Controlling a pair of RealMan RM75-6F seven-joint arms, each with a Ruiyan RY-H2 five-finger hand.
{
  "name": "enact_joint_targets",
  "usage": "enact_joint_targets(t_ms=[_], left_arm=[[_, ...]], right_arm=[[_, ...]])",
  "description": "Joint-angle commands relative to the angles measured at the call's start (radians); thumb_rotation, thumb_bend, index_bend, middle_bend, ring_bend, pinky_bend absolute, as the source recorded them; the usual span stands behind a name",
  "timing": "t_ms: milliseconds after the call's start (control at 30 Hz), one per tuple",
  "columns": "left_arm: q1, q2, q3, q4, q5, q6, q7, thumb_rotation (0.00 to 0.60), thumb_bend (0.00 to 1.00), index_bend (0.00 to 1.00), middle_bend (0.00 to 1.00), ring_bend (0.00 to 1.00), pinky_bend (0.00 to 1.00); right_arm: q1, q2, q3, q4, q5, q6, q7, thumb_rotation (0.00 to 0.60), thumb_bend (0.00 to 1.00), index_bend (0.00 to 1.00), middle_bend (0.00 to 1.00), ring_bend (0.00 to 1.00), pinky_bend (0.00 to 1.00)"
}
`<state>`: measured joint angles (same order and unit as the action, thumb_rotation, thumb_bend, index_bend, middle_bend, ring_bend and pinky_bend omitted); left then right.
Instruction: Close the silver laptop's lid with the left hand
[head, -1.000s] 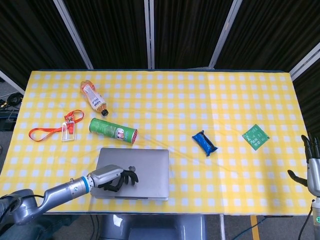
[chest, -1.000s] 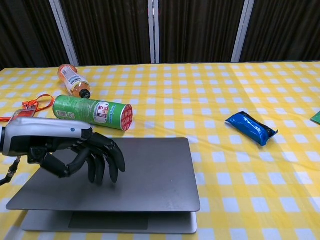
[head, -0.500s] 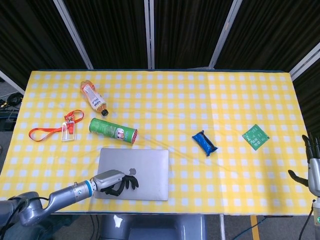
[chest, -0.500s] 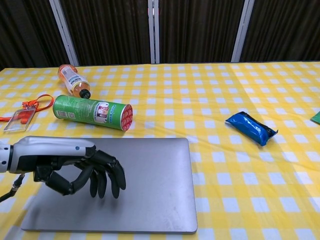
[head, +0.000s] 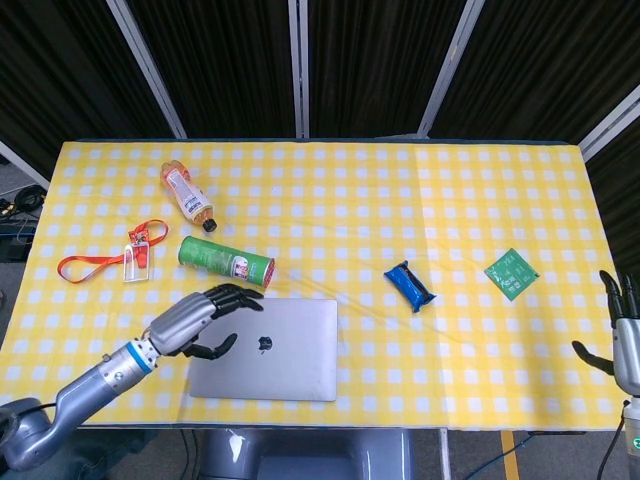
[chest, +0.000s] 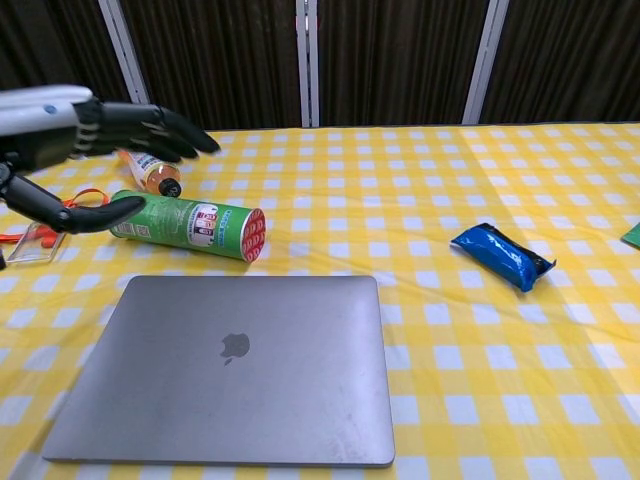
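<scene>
The silver laptop (head: 266, 347) (chest: 230, 365) lies flat near the table's front edge with its lid fully down and the logo facing up. My left hand (head: 197, 318) (chest: 82, 140) hovers above the laptop's left rear corner, raised clear of the lid, fingers spread and holding nothing. My right hand (head: 622, 335) hangs off the table's right front edge, fingers apart and empty; the chest view does not show it.
A green snack can (head: 226, 262) (chest: 186, 225) lies just behind the laptop. An orange bottle (head: 188, 195) (chest: 147, 162) and a red lanyard with a badge (head: 110, 260) lie at the left. A blue packet (head: 409, 286) (chest: 500, 255) and a green packet (head: 512, 273) lie to the right.
The lid went from nearly down under my left hand to fully flat. My left hand then lifted off it, moved up and left, and spread its fingers.
</scene>
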<state>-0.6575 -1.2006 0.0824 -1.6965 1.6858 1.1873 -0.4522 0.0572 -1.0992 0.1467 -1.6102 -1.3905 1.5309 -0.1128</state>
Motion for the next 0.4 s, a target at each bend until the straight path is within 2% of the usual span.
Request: enact_joint_targets(t_ms=[33, 100, 200, 400], left_arm=[[0.280, 0.029, -0.069, -0.117, -0.208, 0.371, 0.550, 0.521, 0.01, 0.00, 0.00, 0.00, 0.00], [0.332, 0.031, -0.067, -0.131, -0.239, 0.423, 0.609, 0.552, 0.01, 0.00, 0.00, 0.00, 0.00], [0.379, 0.033, -0.061, -0.135, -0.266, 0.451, 0.621, 0.593, 0.01, 0.00, 0.00, 0.00, 0.00], [0.437, 0.048, -0.053, -0.112, -0.317, 0.429, 0.570, 0.600, 0.02, 0.00, 0.00, 0.00, 0.00]], right_arm=[[0.000, 0.005, -0.006, -0.007, -0.008, -0.002, 0.001, 0.600, 0.00, 0.03, 0.00, 0.00, 0.00], [0.001, 0.007, -0.008, -0.011, -0.013, -0.003, 0.002, 0.600, 0.00, 0.03, 0.00, 0.00, 0.00], [0.001, 0.009, -0.010, -0.015, -0.020, -0.002, 0.001, 0.600, 0.00, 0.03, 0.00, 0.00, 0.00], [-0.001, 0.010, -0.015, -0.019, -0.029, 0.002, 0.000, 0.600, 0.00, 0.03, 0.00, 0.00, 0.00]])
